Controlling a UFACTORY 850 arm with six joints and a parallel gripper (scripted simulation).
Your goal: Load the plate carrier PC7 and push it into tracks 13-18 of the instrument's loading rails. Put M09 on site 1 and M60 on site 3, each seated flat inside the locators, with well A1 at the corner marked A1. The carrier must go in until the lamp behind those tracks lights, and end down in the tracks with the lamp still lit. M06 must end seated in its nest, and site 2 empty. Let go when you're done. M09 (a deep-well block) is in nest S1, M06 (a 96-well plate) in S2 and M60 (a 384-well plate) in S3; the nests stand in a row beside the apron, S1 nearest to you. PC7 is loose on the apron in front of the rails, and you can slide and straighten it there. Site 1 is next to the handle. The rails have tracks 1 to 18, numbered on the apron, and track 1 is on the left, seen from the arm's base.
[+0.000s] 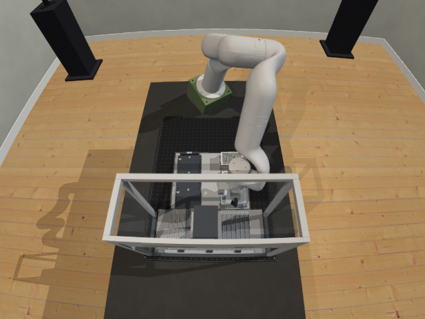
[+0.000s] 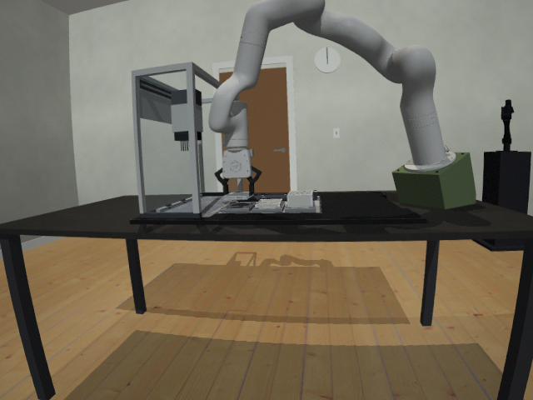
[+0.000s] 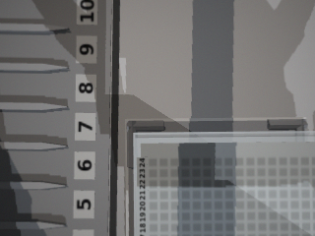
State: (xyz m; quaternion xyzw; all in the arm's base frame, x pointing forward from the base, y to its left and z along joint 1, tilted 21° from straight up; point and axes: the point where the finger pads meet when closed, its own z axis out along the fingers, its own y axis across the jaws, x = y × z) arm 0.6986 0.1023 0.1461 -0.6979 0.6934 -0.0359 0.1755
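The gripper (image 2: pixel 236 188) is squeezing the 384-well plate M60 (image 3: pixel 221 187), held just above nest S3 (image 3: pixel 148 126). Carrier PC7 (image 1: pixel 186 175) lies farther off, across the apron, its long side pointing toward the rails (image 3: pixel 34 105).

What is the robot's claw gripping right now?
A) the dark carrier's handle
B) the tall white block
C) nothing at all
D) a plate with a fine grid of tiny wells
D: the gripper is clamped on the finely gridded plate, lifted slightly above its nest, its column numbers reaching 24.
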